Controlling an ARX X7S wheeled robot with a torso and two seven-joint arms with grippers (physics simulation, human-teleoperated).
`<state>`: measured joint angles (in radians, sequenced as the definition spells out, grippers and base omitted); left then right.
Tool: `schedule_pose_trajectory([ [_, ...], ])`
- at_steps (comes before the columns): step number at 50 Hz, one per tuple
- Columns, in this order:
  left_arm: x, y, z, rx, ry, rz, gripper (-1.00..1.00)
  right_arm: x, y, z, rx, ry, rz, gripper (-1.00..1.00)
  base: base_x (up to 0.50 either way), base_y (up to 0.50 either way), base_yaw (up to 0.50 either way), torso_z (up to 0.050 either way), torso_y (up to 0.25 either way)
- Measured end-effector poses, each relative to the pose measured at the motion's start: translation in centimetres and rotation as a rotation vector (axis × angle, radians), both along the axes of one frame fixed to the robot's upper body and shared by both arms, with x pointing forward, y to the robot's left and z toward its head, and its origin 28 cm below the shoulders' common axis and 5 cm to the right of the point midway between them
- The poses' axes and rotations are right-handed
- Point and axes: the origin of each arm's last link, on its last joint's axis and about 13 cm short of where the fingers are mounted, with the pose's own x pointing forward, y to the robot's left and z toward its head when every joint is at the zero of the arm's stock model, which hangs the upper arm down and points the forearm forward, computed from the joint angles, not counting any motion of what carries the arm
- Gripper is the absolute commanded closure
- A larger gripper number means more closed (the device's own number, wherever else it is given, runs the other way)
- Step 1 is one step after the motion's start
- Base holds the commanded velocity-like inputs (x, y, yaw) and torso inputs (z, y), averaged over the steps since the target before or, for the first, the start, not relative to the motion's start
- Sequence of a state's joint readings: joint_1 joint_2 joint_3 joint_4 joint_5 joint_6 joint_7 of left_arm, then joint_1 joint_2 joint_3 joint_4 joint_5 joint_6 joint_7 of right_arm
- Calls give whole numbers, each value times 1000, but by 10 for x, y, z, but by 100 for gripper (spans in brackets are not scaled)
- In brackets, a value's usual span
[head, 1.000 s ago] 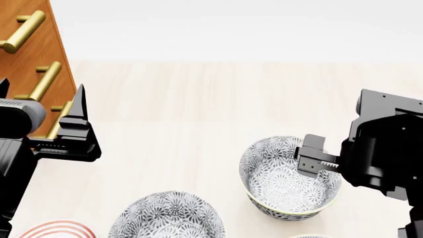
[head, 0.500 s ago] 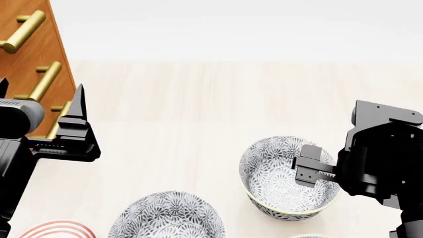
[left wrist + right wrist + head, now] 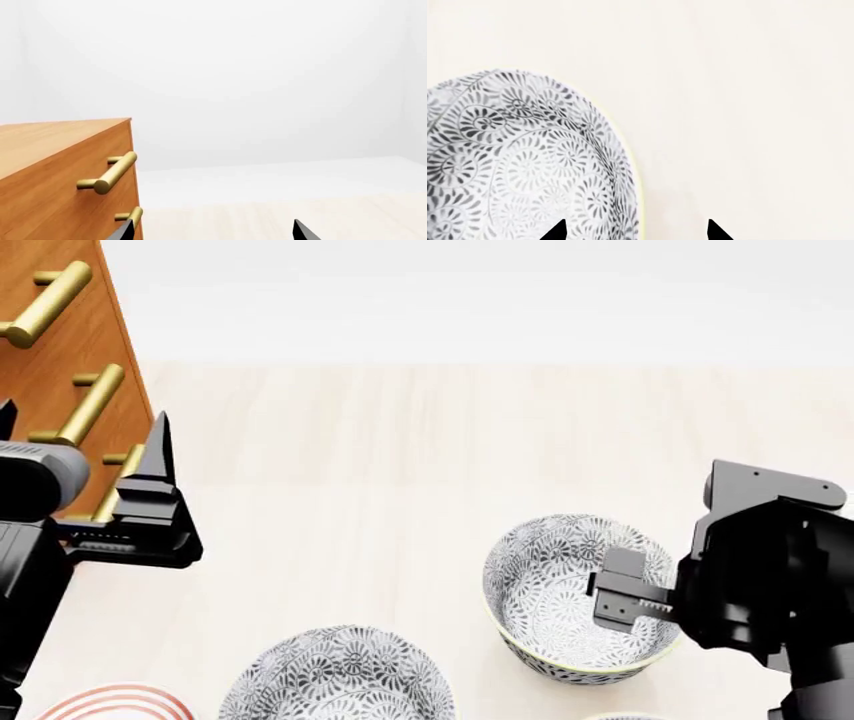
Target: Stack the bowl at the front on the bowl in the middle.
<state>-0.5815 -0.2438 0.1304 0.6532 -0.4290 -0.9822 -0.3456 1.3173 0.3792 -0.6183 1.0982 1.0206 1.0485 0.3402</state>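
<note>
My right gripper [image 3: 617, 600], jaws spread, has dropped lower over the patterned bowl [image 3: 577, 592] at lower right of the head frame, apparently straddling its rim, so the grasp is near; my left gripper [image 3: 150, 502] idles open.

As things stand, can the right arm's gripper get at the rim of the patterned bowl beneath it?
Probably yes: the right gripper hangs open astride the patterned bowl's rim, with nothing between.
</note>
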Motion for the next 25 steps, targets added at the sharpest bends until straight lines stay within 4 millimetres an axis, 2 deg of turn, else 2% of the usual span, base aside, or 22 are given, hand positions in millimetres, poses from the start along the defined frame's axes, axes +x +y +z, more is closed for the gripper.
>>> schedule_pose_trajectory([
  [1, 0, 0, 0, 0, 0, 0, -100, 0, 0, 0, 0, 0, 0, 100, 0, 0, 0, 0, 0],
  [25, 1, -1, -1, 2, 3, -2, -100, 1, 1, 2, 8, -16, 2, 100, 0, 0, 0, 0, 0],
])
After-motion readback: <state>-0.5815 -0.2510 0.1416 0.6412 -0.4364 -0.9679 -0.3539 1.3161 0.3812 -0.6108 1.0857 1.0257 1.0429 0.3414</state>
